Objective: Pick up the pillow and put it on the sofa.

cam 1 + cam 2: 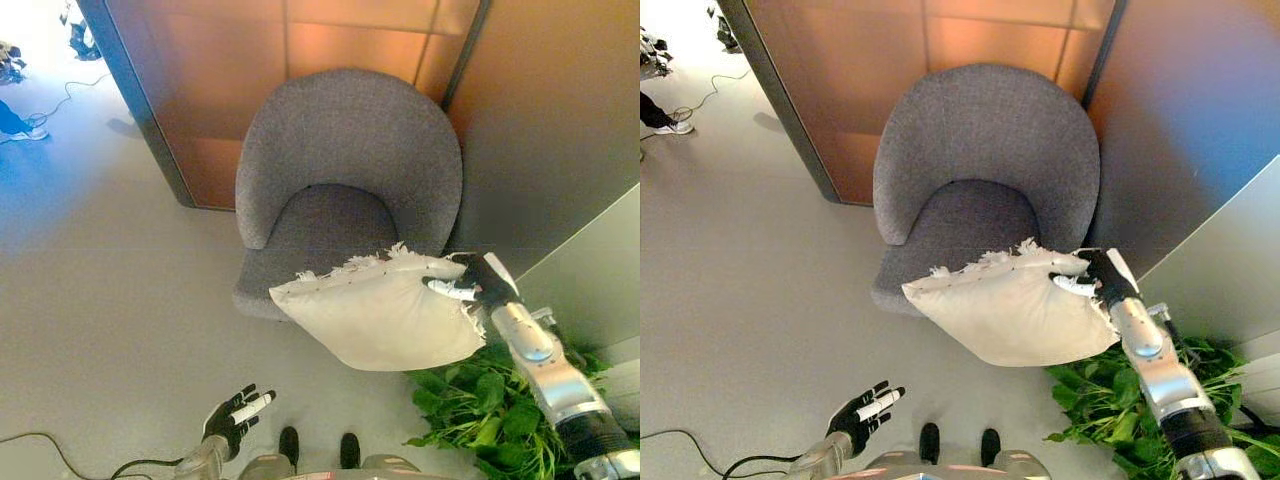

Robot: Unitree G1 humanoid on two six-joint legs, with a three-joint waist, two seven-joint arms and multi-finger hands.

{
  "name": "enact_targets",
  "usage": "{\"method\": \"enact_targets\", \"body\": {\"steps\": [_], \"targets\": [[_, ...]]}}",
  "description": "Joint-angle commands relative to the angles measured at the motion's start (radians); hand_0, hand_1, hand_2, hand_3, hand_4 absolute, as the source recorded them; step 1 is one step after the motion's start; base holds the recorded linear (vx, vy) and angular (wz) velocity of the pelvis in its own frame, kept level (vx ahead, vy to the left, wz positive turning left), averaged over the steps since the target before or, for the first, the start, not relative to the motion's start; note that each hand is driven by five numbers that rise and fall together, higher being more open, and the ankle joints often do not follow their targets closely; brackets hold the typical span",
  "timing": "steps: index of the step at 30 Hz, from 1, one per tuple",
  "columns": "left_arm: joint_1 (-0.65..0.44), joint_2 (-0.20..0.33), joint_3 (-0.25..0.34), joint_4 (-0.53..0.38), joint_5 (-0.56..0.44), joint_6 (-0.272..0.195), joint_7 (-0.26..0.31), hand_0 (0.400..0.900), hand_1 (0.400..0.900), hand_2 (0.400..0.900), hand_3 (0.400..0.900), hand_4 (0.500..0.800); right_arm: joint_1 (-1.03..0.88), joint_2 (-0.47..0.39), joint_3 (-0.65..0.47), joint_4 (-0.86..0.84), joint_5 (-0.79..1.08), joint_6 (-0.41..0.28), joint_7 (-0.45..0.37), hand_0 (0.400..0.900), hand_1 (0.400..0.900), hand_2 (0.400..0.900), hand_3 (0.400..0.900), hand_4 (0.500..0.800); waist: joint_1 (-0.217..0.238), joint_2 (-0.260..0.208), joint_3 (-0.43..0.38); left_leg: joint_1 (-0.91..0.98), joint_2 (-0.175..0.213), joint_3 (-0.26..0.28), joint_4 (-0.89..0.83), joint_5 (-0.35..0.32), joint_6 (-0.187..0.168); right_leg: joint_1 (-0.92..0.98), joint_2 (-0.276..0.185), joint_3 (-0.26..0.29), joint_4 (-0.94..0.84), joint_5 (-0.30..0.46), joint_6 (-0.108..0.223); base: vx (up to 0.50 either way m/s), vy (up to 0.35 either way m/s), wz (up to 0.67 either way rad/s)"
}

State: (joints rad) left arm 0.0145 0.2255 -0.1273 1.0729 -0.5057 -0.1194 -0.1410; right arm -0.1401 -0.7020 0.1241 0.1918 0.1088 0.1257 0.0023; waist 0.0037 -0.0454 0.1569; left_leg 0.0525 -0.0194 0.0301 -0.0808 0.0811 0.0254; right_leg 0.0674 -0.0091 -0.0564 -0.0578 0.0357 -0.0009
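In the left eye view, the right hand (pixel 470 285) pinches one end of the soft cream pillow with a fringed edge (pixel 385 315). The pillow hangs just in front of the round grey cloth armchair (pixel 345 150) and hides part of the seat's front edge. In the right eye view, the left hand (pixel 865 408) is low, fingers spread, holding nothing. The leafy green plant (pixel 1105 400) is partly hidden behind the right arm.

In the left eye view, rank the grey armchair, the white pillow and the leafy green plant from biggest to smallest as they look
1. Rounded grey fabric armchair.
2. Fringed white pillow, held nearer the camera, so flattered.
3. Leafy green plant, partly hidden and cut off; unsure.
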Motion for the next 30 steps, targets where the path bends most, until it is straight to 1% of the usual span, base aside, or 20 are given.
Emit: {"method": "enact_targets", "body": {"steps": [1, 4, 6, 7, 8, 10, 11, 13, 15, 17, 19, 20, 21, 22, 24, 26, 28, 30], "targets": [[-0.058, 0.042, -0.017, 0.076, 0.039, -0.006, -0.019, 0.900, 0.900, 0.900, 0.900, 0.800, -0.375, -0.110, -0.109, -0.083, 0.076, -0.059, -0.059, 0.400, 0.400, 0.400, 0.400, 0.500, 0.021, -0.049, -0.125, 0.002, 0.009, -0.009, 0.035, -0.083, -0.037, -0.018, -0.044, -0.029, 0.061, -0.017, 0.049, 0.07, 0.007, 0.12], [-0.061, 0.051, -0.033, 0.077, 0.036, 0.006, -0.017, 0.900, 0.900, 0.900, 0.900, 0.800, -0.488, -0.185, -0.073, -0.004, 0.111, -0.006, -0.046, 0.400, 0.400, 0.400, 0.400, 0.500, 0.036, -0.057, -0.130, 0.004, 0.011, -0.014, 0.035, -0.081, -0.041, -0.011, -0.047, -0.038, 0.063, -0.021, 0.048, 0.05, 0.008, 0.14], [-0.071, 0.061, -0.053, 0.079, 0.030, 0.020, -0.019, 0.900, 0.900, 0.900, 0.900, 0.800, -0.585, -0.232, -0.021, 0.097, 0.147, 0.027, -0.039, 0.400, 0.400, 0.400, 0.400, 0.500, 0.052, -0.063, -0.133, 0.006, 0.011, -0.023, 0.034, -0.078, -0.044, -0.006, -0.048, -0.046, 0.063, -0.022, 0.047, 0.04, 0.000, 0.15], [-0.072, 0.059, -0.051, 0.079, 0.030, 0.021, -0.019, 0.900, 0.900, 0.900, 0.900, 0.800, -0.595, -0.234, -0.013, 0.104, 0.149, 0.024, -0.039, 0.400, 0.400, 0.400, 0.400, 0.500, 0.050, -0.061, -0.132, 0.006, 0.011, -0.023, 0.034, -0.078, -0.044, -0.006, -0.048, -0.046, 0.063, -0.022, 0.047, 0.03, -0.006, 0.12], [-0.076, 0.063, -0.060, 0.081, 0.027, 0.024, -0.019, 0.900, 0.900, 0.900, 0.900, 0.800, -0.633, -0.248, 0.011, 0.150, 0.153, 0.040, -0.036, 0.400, 0.400, 0.400, 0.400, 0.500, 0.057, -0.064, -0.132, 0.007, 0.012, -0.027, 0.033, -0.077, -0.045, -0.003, -0.049, -0.050, 0.064, -0.023, 0.047, 0.03, -0.008, 0.11], [-0.084, 0.069, -0.086, 0.079, 0.022, 0.034, -0.018, 0.900, 0.900, 0.900, 0.900, 0.800, -0.745, -0.278, 0.091, 0.284, 0.173, 0.044, -0.043, 0.400, 0.400, 0.400, 0.400, 0.500, 0.073, -0.069, -0.134, 0.010, 0.011, -0.036, 0.032, -0.075, -0.047, 0.004, -0.051, -0.061, 0.061, -0.023, 0.047, 0.04, -0.011, 0.17], [-0.093, 0.073, -0.103, 0.079, 0.022, 0.043, -0.016, 0.900, 0.900, 0.900, 0.900, 0.800, -0.825, -0.284, 0.152, 0.385, 0.169, 0.046, -0.047, 0.400, 0.400, 0.400, 0.400, 0.500, 0.087, -0.074, -0.136, 0.011, 0.011, -0.042, 0.031, -0.073, -0.049, 0.010, -0.052, -0.069, 0.058, -0.023, 0.046, 0.04, -0.013, 0.18], [-0.102, 0.078, -0.130, 0.081, 0.020, 0.049, -0.022, 0.900, 0.900, 0.900, 0.900, 0.800, -0.949, -0.288, 0.251, 0.509, 0.163, 0.072, -0.059, 0.400, 0.400, 0.400, 0.400, 0.500, 0.106, -0.077, -0.137, 0.013, 0.010, -0.054, 0.029, -0.070, -0.050, 0.019, -0.054, -0.082, 0.053, -0.021, 0.045, 0.05, -0.010, 0.20], [-0.108, 0.081, -0.155, 0.089, 0.013, 0.046, -0.031, 0.900, 0.900, 0.900, 0.900, 0.800, -1.059, -0.279, 0.336, 0.634, 0.150, 0.071, -0.061, 0.400, 0.400, 0.400, 0.400, 0.500, 0.123, -0.079, -0.141, 0.013, 0.010, -0.065, 0.029, -0.066, -0.052, 0.026, -0.056, -0.092, 0.048, -0.020, 0.045, 0.05, -0.001, 0.21], [-0.114, 0.080, -0.177, 0.096, 0.010, 0.043, -0.039, 0.900, 0.900, 0.900, 0.900, 0.800, -1.142, -0.264, 0.400, 0.735, 0.118, 0.086, -0.038, 0.400, 0.400, 0.400, 0.400, 0.500, 0.143, -0.081, -0.143, 0.011, 0.010, -0.080, 0.027, -0.061, -0.054, 0.030, -0.057, -0.103, 0.045, -0.020, 0.045, 0.05, 0.001, 0.24], [-0.119, 0.078, -0.193, 0.100, 0.009, 0.046, -0.043, 0.900, 0.900, 0.900, 0.900, 0.800, -1.195, -0.241, 0.440, 0.797, 0.122, 0.083, -0.044, 0.400, 0.400, 0.400, 0.400, 0.500, 0.157, -0.081, -0.146, 0.008, 0.009, -0.090, 0.025, -0.056, -0.055, 0.033, -0.058, -0.114, 0.041, -0.019, 0.044, 0.05, -0.001, 0.26], [-0.122, 0.079, -0.199, 0.105, 0.015, 0.048, -0.049, 0.900, 0.900, 0.900, 0.900, 0.800, -1.216, -0.228, 0.446, 0.821, 0.119, 0.092, -0.023, 0.400, 0.400, 0.400, 0.400, 0.500, 0.165, -0.082, -0.146, 0.005, 0.009, -0.097, 0.028, -0.056, -0.056, 0.034, -0.059, -0.119, 0.042, -0.022, 0.044, 0.05, -0.005, 0.28], [-0.123, 0.078, -0.205, 0.106, 0.016, 0.049, -0.051, 0.900, 0.900, 0.900, 0.900, 0.800, -1.226, -0.223, 0.456, 0.833, 0.118, 0.092, -0.028, 0.406, 0.406, 0.406, 0.406, 0.504, 0.169, -0.082, -0.146, 0.004, 0.008, -0.101, 0.028, -0.054, -0.056, 0.034, -0.060, -0.123, 0.042, -0.021, 0.044, 0.04, -0.007, 0.25], [-0.122, 0.079, -0.214, 0.107, 0.013, 0.052, -0.053, 0.900, 0.900, 0.900, 0.900, 0.800, -1.239, -0.211, 0.472, 0.843, 0.132, 0.099, -0.009, 0.900, 0.900, 0.900, 0.900, 0.800, 0.176, -0.082, -0.145, 0.002, 0.008, -0.107, 0.026, -0.051, -0.057, 0.035, -0.060, -0.128, 0.042, -0.021, 0.043, 0.03, -0.010, 0.20], [-0.126, 0.081, -0.219, 0.119, 0.014, 0.050, -0.058, 0.900, 0.900, 0.900, 0.900, 0.800, -1.261, -0.191, 0.490, 0.867, 0.137, 0.101, 0.010, 0.900, 0.900, 0.900, 0.900, 0.800, 0.184, -0.082, -0.141, 0.001, 0.008, -0.115, 0.024, -0.048, -0.057, 0.036, -0.060, -0.137, 0.043, -0.024, 0.041, 0.03, -0.010, 0.16], [-0.128, 0.081, -0.227, 0.125, 0.012, 0.050, -0.060, 0.900, 0.900, 0.900, 0.900, 0.800, -1.283, -0.177, 0.503, 0.897, 0.143, 0.087, 0.004, 0.900, 0.900, 0.900, 0.900, 0.800, 0.190, -0.083, -0.139, 0.001, 0.008, -0.122, 0.023, -0.046, -0.058, 0.038, -0.059, -0.143, 0.043, -0.026, 0.039, 0.03, -0.003, 0.13], [-0.127, 0.082, -0.230, 0.121, 0.015, 0.054, -0.066, 0.900, 0.900, 0.900, 0.900, 0.800, -1.292, -0.170, 0.501, 0.903, 0.144, 0.089, -0.010, 0.900, 0.900, 0.900, 0.900, 0.800, 0.193, -0.081, -0.137, 0.002, 0.007, -0.127, 0.022, -0.046, -0.058, 0.041, -0.059, -0.146, 0.044, -0.028, 0.038, 0.02, 0.006, 0.09], [-0.125, 0.080, -0.239, 0.116, 0.013, 0.056, -0.072, 0.900, 0.900, 0.900, 0.900, 0.800, -1.297, -0.167, 0.503, 0.914, 0.137, 0.087, -0.007, 0.900, 0.900, 0.900, 0.900, 0.800, 0.195, -0.079, -0.138, 0.003, 0.006, -0.130, 0.021, -0.045, -0.058, 0.043, -0.059, -0.145, 0.041, -0.027, 0.039, 0.01, 0.006, 0.02]]}}
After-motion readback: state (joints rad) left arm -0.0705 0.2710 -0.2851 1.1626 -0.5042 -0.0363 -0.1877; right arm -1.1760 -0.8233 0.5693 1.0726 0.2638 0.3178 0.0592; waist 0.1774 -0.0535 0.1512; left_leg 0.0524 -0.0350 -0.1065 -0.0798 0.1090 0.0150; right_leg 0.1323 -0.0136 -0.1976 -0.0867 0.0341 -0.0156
